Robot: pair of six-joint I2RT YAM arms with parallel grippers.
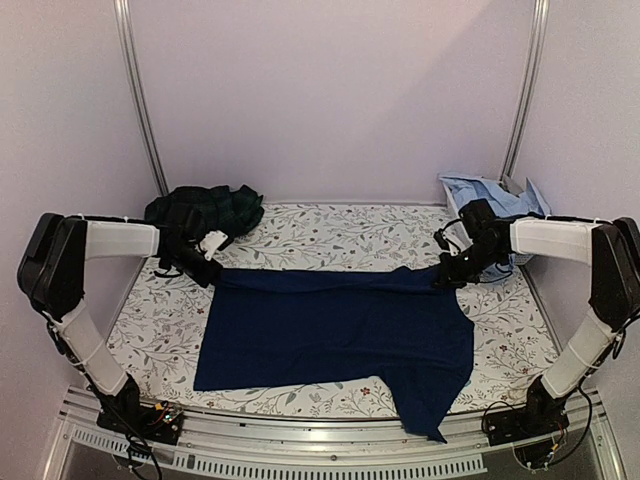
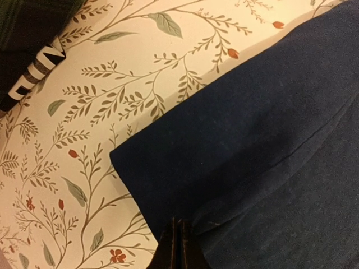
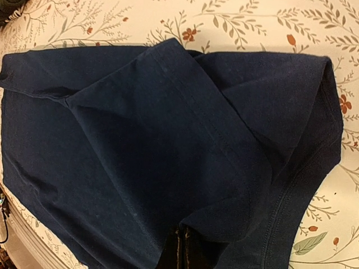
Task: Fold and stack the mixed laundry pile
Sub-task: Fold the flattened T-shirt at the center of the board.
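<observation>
A navy blue T-shirt (image 1: 335, 330) lies spread flat on the floral sheet, its near right part hanging over the front edge. My left gripper (image 1: 211, 274) is shut on the shirt's far left corner; in the left wrist view the fingertips (image 2: 179, 227) pinch a folded edge of navy cloth (image 2: 263, 129). My right gripper (image 1: 441, 280) is shut on the far right corner, where the cloth (image 3: 140, 123) puckers at the closed tips (image 3: 183, 234). A dark green plaid piece (image 1: 205, 208) lies bunched at the back left. Light blue shirts (image 1: 492, 195) are heaped at the back right.
The white sheet printed with leafy vines (image 1: 330, 228) covers the table. Metal posts (image 1: 140, 95) stand at both back corners against lilac walls. A metal rail (image 1: 320, 445) runs along the front edge between the arm bases. A dark garment with white letters (image 2: 31, 53) shows in the left wrist view's corner.
</observation>
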